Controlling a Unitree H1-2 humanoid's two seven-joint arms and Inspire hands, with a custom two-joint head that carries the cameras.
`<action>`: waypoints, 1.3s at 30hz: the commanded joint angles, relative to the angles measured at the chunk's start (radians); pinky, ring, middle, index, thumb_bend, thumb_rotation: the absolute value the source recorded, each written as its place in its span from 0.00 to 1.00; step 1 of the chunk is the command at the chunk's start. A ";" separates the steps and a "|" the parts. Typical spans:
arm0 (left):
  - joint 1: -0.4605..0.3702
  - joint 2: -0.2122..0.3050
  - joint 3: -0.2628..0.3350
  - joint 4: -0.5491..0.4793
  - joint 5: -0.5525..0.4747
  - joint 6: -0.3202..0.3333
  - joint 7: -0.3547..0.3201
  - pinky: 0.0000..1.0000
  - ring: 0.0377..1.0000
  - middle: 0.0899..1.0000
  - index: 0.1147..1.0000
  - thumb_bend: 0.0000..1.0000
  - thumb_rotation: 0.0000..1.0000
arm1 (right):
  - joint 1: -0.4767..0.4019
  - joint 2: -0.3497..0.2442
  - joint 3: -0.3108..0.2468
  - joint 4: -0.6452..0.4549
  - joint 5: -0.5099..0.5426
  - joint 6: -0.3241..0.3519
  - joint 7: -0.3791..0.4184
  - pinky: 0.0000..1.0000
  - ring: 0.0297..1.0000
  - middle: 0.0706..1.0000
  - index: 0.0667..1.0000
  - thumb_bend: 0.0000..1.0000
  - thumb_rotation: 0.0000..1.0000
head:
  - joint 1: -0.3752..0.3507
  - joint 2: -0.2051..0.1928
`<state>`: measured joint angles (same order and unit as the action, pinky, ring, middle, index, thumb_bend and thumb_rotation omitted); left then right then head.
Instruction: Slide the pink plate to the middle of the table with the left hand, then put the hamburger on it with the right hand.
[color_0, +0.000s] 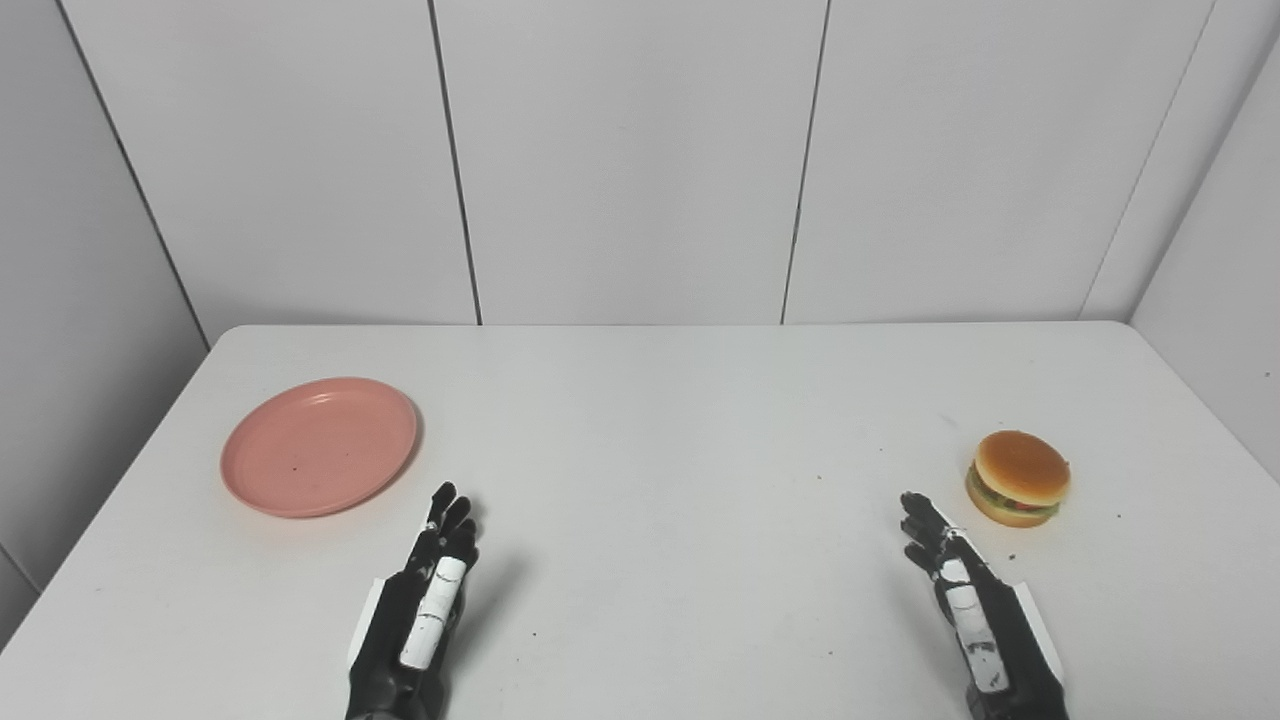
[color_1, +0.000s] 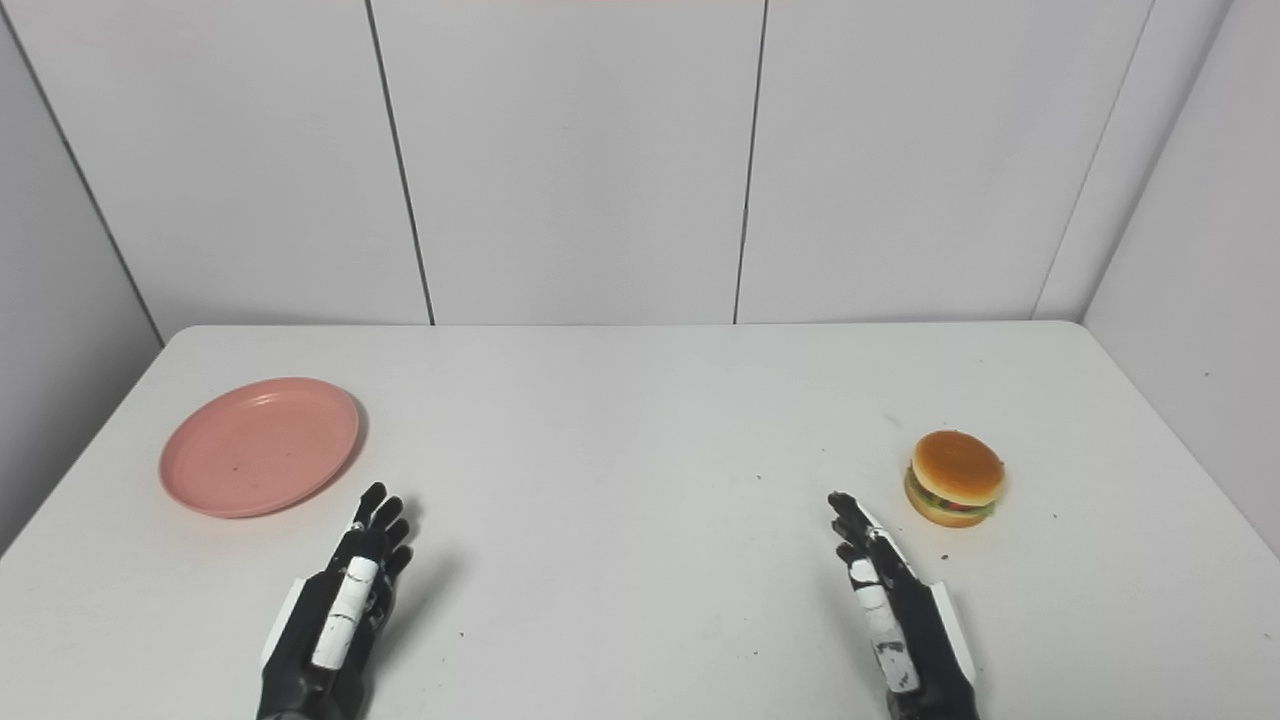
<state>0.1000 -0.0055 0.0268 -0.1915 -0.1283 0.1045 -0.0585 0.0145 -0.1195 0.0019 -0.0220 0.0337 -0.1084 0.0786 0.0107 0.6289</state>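
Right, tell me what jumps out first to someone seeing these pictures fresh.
The pink plate stands out on the left side of the white table, empty. Opposite it, near the right edge, sits the hamburger. Between them, at the near edge, the left robot hand and right robot hand are both open, holding nothing and touching neither item.

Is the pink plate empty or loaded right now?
Empty. The pink plate shows only bare surface; the hamburger sits on the table at the far right, apart from it.
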 joint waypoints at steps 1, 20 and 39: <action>0.019 0.016 -0.007 -0.015 0.001 -0.003 -0.013 1.00 1.00 1.00 1.00 0.90 0.77 | -0.032 -0.004 0.005 0.043 -0.004 0.014 0.010 0.93 0.92 0.92 0.86 0.89 1.00 | 0.001 -0.001; 0.018 0.016 -0.009 -0.020 0.000 0.005 -0.013 1.00 1.00 1.00 0.99 0.89 0.77 | -0.031 -0.009 0.013 0.037 -0.014 0.031 0.009 0.91 0.90 0.91 0.85 0.88 1.00 | -0.002 0.002; 0.021 0.021 -0.006 -0.025 -0.007 0.013 -0.023 1.00 1.00 1.00 1.00 0.90 0.78 | -0.033 -0.009 0.016 0.038 -0.018 0.028 0.011 0.91 0.90 0.90 0.85 0.87 1.00 | 0.001 -0.001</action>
<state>0.1000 -0.0050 0.0269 -0.1985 -0.1297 0.1190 -0.0638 0.0143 -0.1262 0.0112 -0.0236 0.0233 -0.1075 0.0787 0.0092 0.6289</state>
